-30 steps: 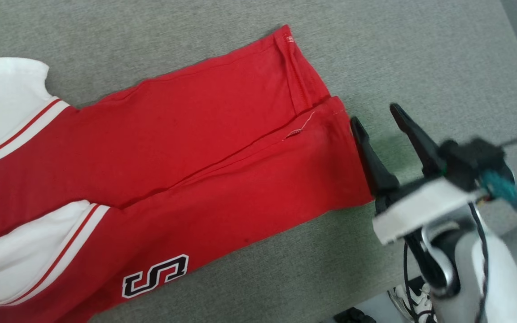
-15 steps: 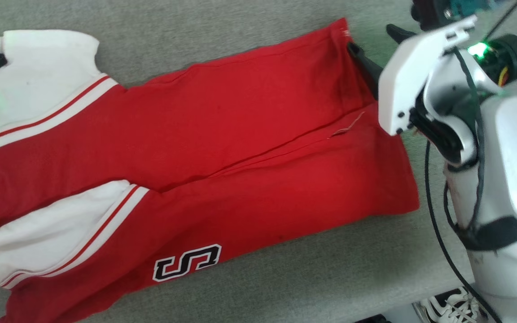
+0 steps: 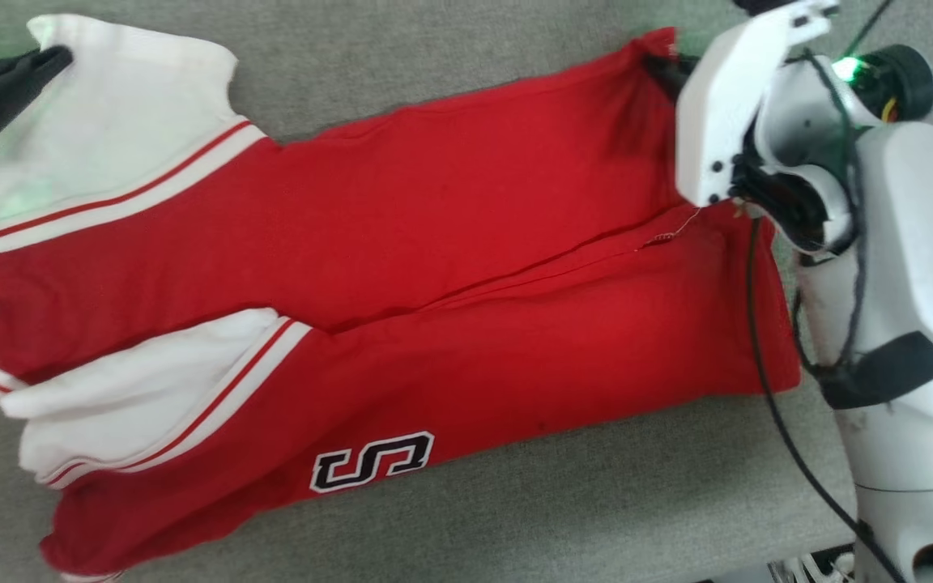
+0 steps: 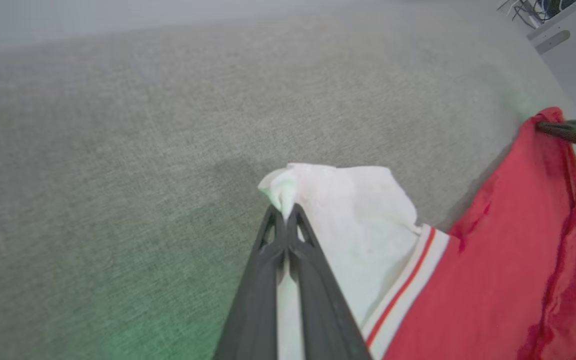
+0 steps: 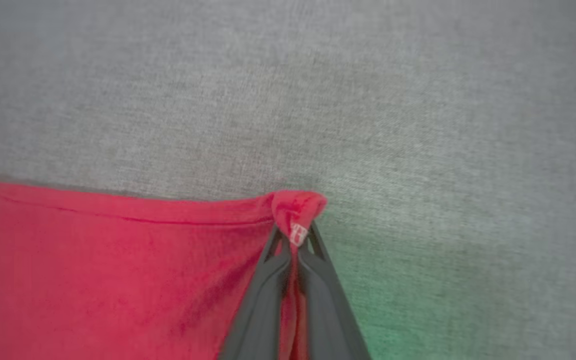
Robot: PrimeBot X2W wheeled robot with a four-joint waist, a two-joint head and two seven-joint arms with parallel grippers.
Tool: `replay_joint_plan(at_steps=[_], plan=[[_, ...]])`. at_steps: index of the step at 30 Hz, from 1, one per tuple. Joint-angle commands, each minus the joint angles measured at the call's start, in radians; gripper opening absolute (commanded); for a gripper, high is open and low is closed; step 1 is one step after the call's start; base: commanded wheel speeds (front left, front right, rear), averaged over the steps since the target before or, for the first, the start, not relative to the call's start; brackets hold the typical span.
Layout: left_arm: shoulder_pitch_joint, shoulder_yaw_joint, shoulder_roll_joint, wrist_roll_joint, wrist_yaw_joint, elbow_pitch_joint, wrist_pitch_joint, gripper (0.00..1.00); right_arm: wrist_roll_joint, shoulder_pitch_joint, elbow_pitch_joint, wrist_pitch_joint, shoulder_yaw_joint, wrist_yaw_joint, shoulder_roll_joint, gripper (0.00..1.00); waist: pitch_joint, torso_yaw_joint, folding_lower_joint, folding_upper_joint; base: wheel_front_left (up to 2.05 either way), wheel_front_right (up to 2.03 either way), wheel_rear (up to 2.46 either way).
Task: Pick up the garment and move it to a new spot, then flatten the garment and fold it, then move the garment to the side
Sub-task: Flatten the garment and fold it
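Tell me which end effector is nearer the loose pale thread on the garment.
Right. The right end effector pinches the hem corner near the thread; the left end effector grips the white sleeve tip at the far end of the garment.

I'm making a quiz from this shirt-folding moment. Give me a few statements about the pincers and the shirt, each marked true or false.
1. The left pincer is shut on the white sleeve end of the garment. True.
2. The right pincer stands open, clear of the cloth. False: it is shut on a red hem corner.
3. The garment is bunched in a heap. False: it lies stretched out on the grey surface.
4. A dark, white-outlined letter shows on the red fabric. True.
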Motion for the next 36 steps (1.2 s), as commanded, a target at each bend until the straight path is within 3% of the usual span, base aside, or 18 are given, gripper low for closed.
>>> replay_joint_plan(at_steps=[1,8,18,23,30,34,36], plan=[[-0.004,0.001,-0.005,-0.002,0.003,-0.007,-0.014,0.00,0.000,0.010,-0.001,-0.015,-0.012,-0.001,-0.011,0.00,-0.024,0.018,0.0000,0.0000,0.00,0.00,0.00],[0.070,-0.012,0.017,-0.035,0.002,-0.178,-0.161,0.00,0.044,0.125,-0.103,-0.035,-0.046,-0.001,-0.065,0.00,-0.118,0.090,0.0000,0.0000,0.00,0.00,0.00],[0.380,-0.105,0.198,-0.049,0.002,-0.500,-0.500,0.00,0.098,0.448,-0.388,0.047,-0.086,-0.001,-0.169,0.00,-0.235,0.147,0.0000,0.0000,0.00,0.00,0.00],[0.545,-0.131,0.239,-0.040,0.002,-0.578,-0.545,0.00,0.110,0.612,-0.519,0.089,-0.154,-0.001,-0.182,0.00,-0.258,0.175,0.0000,0.0000,0.00,0.00,0.00],[0.713,-0.059,0.155,-0.017,0.002,-0.534,-0.547,0.00,0.089,0.721,-0.576,0.108,-0.208,-0.001,-0.176,0.00,-0.253,0.196,0.0000,0.0000,0.00,0.00,0.00],[0.770,-0.021,0.030,0.007,0.002,-0.460,-0.547,0.00,0.070,0.732,-0.520,0.077,-0.207,-0.001,-0.157,0.00,-0.245,0.201,0.0000,0.0000,0.00,0.00,0.00],[0.791,-0.007,0.004,0.013,0.003,-0.412,-0.547,0.00,0.074,0.718,-0.478,0.062,-0.197,-0.001,-0.141,0.00,-0.240,0.197,0.0000,0.0000,0.00,0.00,0.00]])
